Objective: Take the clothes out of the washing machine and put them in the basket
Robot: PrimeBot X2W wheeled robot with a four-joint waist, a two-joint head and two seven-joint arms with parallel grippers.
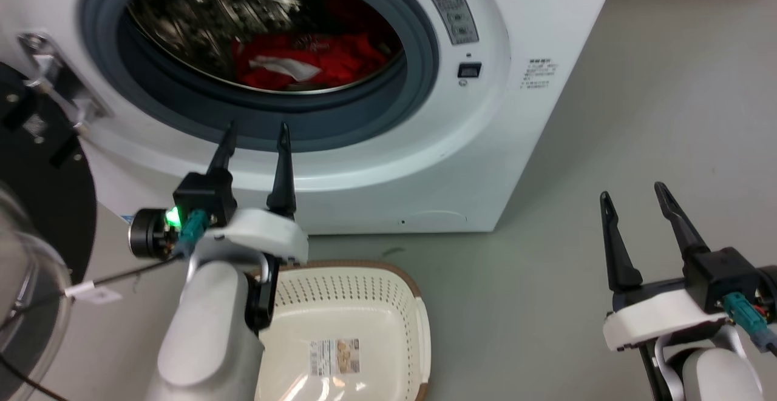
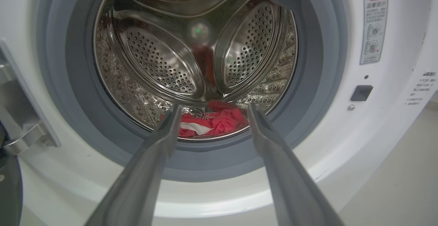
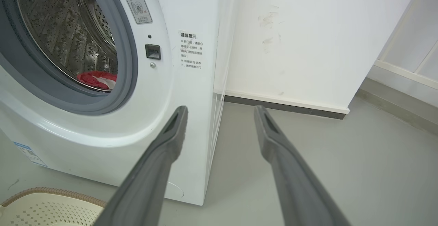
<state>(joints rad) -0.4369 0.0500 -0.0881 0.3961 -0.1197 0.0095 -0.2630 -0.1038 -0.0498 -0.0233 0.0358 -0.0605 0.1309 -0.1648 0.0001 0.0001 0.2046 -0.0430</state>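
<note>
Red clothes (image 1: 303, 61) with a white patch lie at the bottom of the steel drum of the white washing machine (image 1: 516, 37); they show too as clothes (image 2: 212, 123) and clothes (image 3: 95, 79). My left gripper (image 1: 258, 129) is open, empty, just outside the grey porthole rim, pointing in at them; in its wrist view the left gripper (image 2: 212, 108) frames the pile. The cream basket (image 1: 358, 292) stands on the floor before the washer, below my left forearm; a basket corner (image 3: 44, 205) shows. My right gripper (image 1: 631, 190) hangs open and empty off to the right, the right gripper (image 3: 219, 109) facing the washer's corner.
The washer's glass door (image 1: 36, 255) is swung open at the far left, close to my left arm. Grey floor (image 1: 607, 146) spreads to the right of the machine. A white wall (image 3: 308, 41) with a dark baseboard stands behind the washer.
</note>
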